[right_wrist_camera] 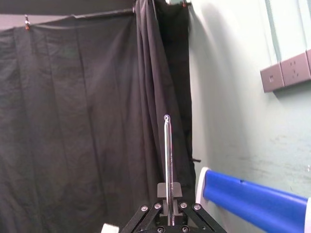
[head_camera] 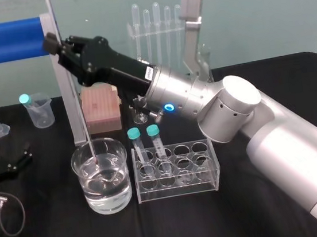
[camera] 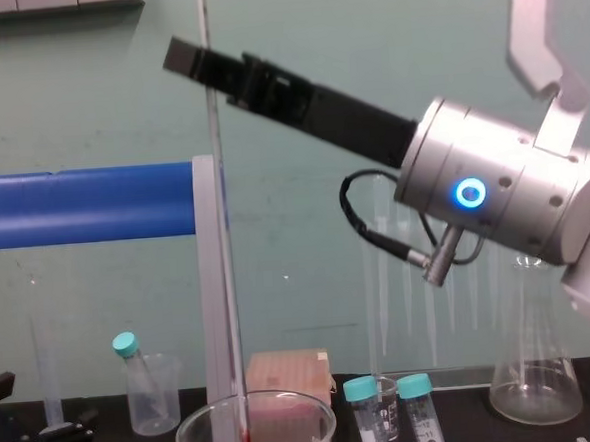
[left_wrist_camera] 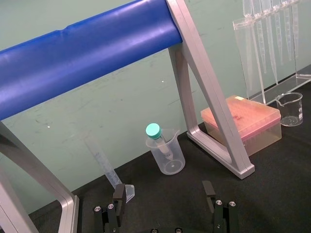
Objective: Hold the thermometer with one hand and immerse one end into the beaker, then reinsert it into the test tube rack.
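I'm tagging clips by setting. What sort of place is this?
Likely a lab bench: the right gripper holds a thermometer in a beaker, beside a test tube rack, with pipettes behind.

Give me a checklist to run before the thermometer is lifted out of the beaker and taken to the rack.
1. Grip: right gripper shut on the thermometer: ok.
2. Immersion: the thermometer's lower end is still above the beaker's water: not yet ok.
3. Attitude: thermometer near upright: ok.
4. Free holes in the test tube rack: ok. It holds two capped tubes, at the end nearest the beaker.
5. Metal frame post stands close beside the thermometer. Contact: cannot tell.
6. Left gripper open, parked on the left, away from the beaker: ok.
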Controlling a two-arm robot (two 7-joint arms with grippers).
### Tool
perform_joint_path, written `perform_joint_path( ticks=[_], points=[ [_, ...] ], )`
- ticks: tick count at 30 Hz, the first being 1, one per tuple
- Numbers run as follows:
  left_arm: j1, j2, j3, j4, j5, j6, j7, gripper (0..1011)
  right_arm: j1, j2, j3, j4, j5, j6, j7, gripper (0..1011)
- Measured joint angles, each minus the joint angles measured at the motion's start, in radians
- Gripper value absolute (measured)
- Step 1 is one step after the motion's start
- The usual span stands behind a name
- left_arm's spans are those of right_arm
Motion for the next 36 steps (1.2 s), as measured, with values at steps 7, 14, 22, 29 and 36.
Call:
perform_joint_path(
  ticks=[7,14,22,29,36],
  points=[
    [0.0,0.0,0.0,0.0,0.0,0.0,0.0,1008,0.021,-0.015,-0.019,0.072,-0.017,-0.022,0.015,53],
    [0.0,0.0,0.0,0.0,0.0,0.0,0.0,1008,0.043,-0.035,-0.034,0.162,-0.046,-0.044,0.035,53],
    [0.0,0.0,0.0,0.0,0.0,0.0,0.0,1008,0.056,-0.048,-0.037,0.219,-0.068,-0.05,0.048,53],
    [0.0,0.0,0.0,0.0,0.0,0.0,0.0,1008,0.06,-0.056,-0.037,0.244,-0.08,-0.049,0.055,53],
    [0.0,0.0,0.0,0.0,0.0,0.0,0.0,1008,0.057,-0.057,-0.034,0.241,-0.084,-0.04,0.059,53]
  ],
)
